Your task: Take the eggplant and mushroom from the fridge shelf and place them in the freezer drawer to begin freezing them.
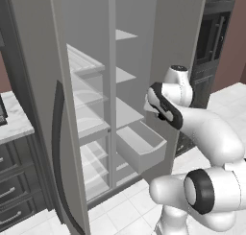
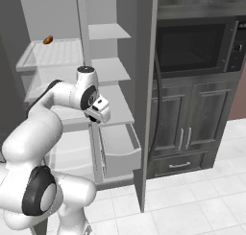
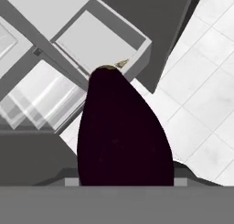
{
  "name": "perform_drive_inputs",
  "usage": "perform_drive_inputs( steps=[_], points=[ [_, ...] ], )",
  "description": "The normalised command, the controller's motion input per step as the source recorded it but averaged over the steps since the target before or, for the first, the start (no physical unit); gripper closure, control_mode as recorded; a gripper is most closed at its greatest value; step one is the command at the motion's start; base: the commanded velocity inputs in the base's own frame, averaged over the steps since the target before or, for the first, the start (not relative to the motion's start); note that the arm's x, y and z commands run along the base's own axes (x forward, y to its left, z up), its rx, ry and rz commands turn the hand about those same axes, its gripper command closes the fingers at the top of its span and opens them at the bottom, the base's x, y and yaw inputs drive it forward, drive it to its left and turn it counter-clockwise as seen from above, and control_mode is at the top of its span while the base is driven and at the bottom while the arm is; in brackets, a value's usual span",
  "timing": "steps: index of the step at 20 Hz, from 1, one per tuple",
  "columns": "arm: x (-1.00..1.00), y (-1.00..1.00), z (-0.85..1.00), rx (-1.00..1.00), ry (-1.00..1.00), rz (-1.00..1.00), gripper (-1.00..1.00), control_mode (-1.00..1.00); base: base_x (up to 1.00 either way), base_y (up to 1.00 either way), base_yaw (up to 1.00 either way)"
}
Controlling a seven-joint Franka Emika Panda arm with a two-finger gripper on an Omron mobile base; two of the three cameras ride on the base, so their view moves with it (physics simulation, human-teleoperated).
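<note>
A dark purple, almost black eggplant point(image 3: 123, 131) stands close in front of the hand camera, its tip pointing away, and my gripper point(image 2: 99, 112) is shut on it; it hides the fingertips. Past its tip lies the freezer drawer point(image 3: 98, 38), a light grey box pulled open low in the fridge point(image 1: 142, 151) point(image 2: 120, 152). In the base views my hand point(image 1: 150, 104) hangs above and just in front of that drawer. The mushroom point(image 2: 48, 39), a tiny tan-brown lump, rests on the upper left fridge shelf.
The fridge's left door point(image 1: 43, 109) stands wide open, the right door point(image 2: 146, 99) edge-on beside the drawer. Dark cabinets and a built-in microwave point(image 2: 192, 44) stand to the right. A marble counter point(image 1: 14, 119) with dark drawers sits at left. White floor tiles lie below.
</note>
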Motion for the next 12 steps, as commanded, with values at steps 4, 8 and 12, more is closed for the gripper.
perform_drive_inputs(
  steps=[4,8,12],
  points=[
    [0.28,-0.01,-0.60,0.00,0.01,0.00,1.00,-1.00,0.00,0.00,0.00],
    [0.36,0.00,-0.78,0.00,0.00,0.00,1.00,-1.00,0.00,0.00,0.00],
    [0.29,0.00,-0.72,0.00,0.00,0.00,1.00,-1.00,0.00,0.00,0.00]
  ],
)
